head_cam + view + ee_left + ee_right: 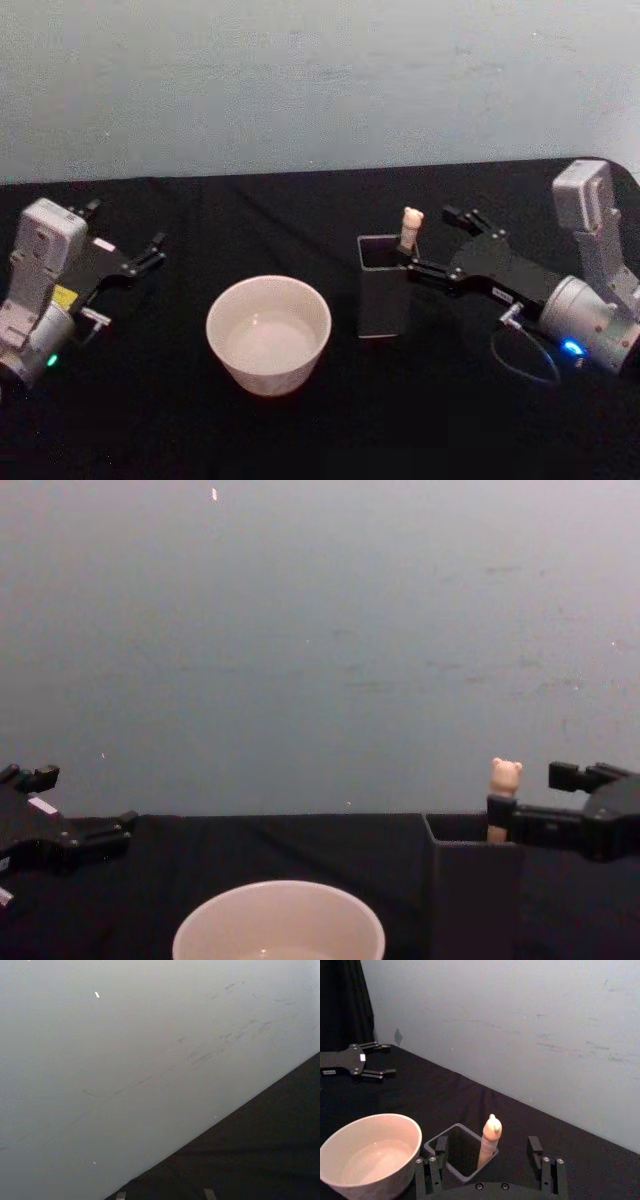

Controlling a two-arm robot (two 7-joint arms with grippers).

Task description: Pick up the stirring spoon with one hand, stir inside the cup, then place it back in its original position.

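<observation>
Head view: a tall dark grey holder point(382, 300) stands on the black table point(300, 205) and serves as the landmark for every place below
Stirring spoon point(411, 225): upright inside the holder at its far right corner, with the beige handle and bear head rising above the rim and the lower shaft hidden by the walls
Cup point(214, 322): wide, cream-white and upright, on the table near the holder's left side and clear of it
Right gripper point(428, 238): reaches in from the holder's right at rim height; its jaws are spread wide, one finger on each side of the spoon's handle, and it has hold of nothing
Right wrist view: the spoon point(490, 1139) stands midway between the two fingers point(440, 1146), with a clear gap on both sides
Chest view: the bear head point(505, 776) sticks up just above the holder point(475, 900), level with the right gripper point(525, 792)
Left gripper point(122, 230): well to the holder's left, beyond the cup, low over the table; jaws spread and empty
Wall point(300, 80): pale grey, behind the holder at the table's far edge
</observation>
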